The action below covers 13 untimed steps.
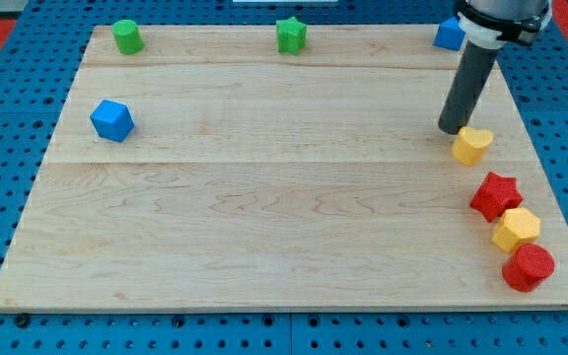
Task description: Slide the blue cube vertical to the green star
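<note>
A blue cube point(111, 120) sits on the wooden board at the view's left. A green star point(291, 35) lies at the view's top, near the middle of the board's far edge. My tip point(452, 128) is far to the view's right of both, just above and left of a yellow heart-shaped block point(471, 145), touching or nearly touching it. The rod point(469, 84) rises from the tip toward the view's top right.
A green cylinder point(126, 36) stands at the top left. A blue block point(449, 35) sits at the top right, partly hidden by the rod. A red star point(495, 194), a yellow hexagonal block point(516, 229) and a red cylinder point(529, 266) line the right edge.
</note>
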Available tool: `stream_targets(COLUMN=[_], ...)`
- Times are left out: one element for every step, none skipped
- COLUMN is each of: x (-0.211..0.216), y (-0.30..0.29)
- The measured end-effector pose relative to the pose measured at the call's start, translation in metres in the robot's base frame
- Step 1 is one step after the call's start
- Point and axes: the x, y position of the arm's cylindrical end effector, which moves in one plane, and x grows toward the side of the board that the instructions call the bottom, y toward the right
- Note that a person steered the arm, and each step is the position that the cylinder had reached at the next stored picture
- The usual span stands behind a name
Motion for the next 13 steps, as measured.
stream_targets(x=[0.007, 0.006, 0.006, 0.01, 0.023, 0.027, 0.024, -0.02, -0.042, -0.019, 0.015, 0.033, 0.074], y=[0.002, -0.026, -0.092, -0.198, -0.316, -0.418, -0.46, -0.458, -0.411, -0.366, -0.376, -0.448, -0.457])
